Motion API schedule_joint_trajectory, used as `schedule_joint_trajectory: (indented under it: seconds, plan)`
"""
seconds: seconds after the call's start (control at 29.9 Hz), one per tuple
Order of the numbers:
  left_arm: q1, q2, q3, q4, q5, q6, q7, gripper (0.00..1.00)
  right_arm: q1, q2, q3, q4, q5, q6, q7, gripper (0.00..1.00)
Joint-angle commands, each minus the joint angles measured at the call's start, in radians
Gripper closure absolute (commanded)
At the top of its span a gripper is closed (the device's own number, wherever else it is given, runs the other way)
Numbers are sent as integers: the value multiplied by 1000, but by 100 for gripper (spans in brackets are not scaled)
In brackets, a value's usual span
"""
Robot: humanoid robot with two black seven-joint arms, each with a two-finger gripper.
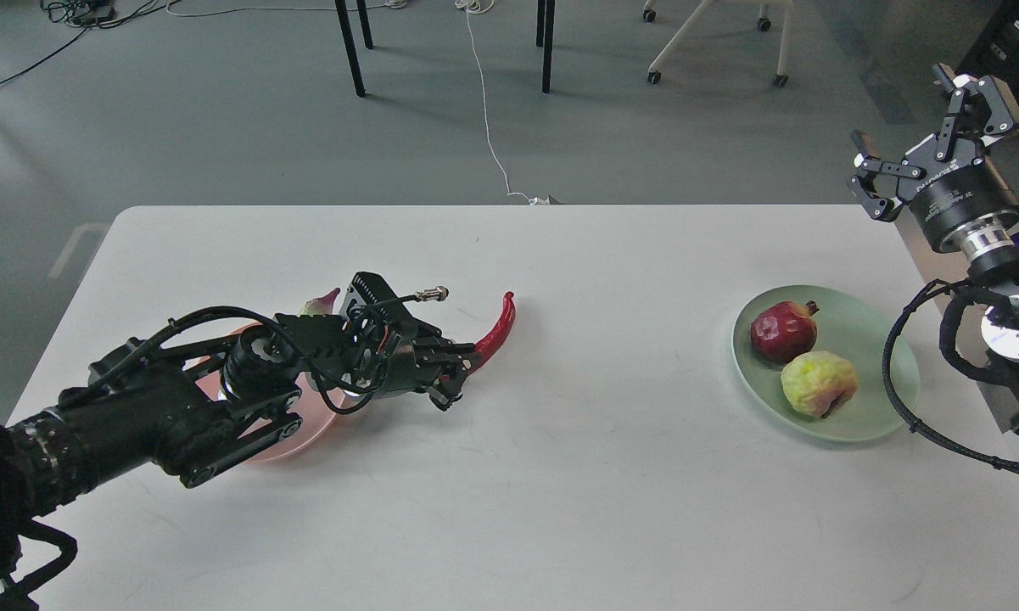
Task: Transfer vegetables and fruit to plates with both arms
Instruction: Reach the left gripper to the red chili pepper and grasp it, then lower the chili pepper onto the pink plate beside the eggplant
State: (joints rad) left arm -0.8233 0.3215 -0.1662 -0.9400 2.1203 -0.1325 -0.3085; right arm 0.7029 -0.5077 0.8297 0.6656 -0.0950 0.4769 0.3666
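My left gripper [454, 373] reaches right from over the pink plate [310, 424] and is shut on the stem end of the red chili pepper [496, 322], which lies on the table. The chili's tip curves up to the right, free of the fingers. The purple eggplant lies on the pink plate, mostly hidden under my left arm; only its cap end [321, 301] shows. The dark red pomegranate-like fruit [782, 331] and the yellow-green fruit [819, 383] sit on the mint green plate [870, 318]. My right gripper [925, 127] is open and empty, raised beyond the table's far right corner.
The white table [611, 475] carries only the two plates and the chili. My right arm's cable loop [899, 407] hangs by the green plate's right rim. Chair and table legs [546, 47] stand on the floor beyond the far edge.
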Motion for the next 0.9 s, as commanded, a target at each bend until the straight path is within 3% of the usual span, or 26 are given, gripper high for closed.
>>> schedule_joint_trajectory:
  seconds: [0.0,0.27,0.37,0.74,0.87]
  plan:
    - [4,10,0,-2,0,2,-1,91,0,0,-1,9,0,-1,0,1]
    - [4,47,-13,-23,-57,47,-4,96,1,-2,-1,9,0,-3,0,1]
    - [1,100,-18,-83,-86,51,-4,97,1,-3,-1,9,0,-3,0,1]
    - [1,597,-52,-497,-126,51,-20,97,4,2,-4,8,-2,-4,0,1]
    - [64,734,-33,-601,-135,54,-34,97,3,3,-7,3,-2,-4,0,1]
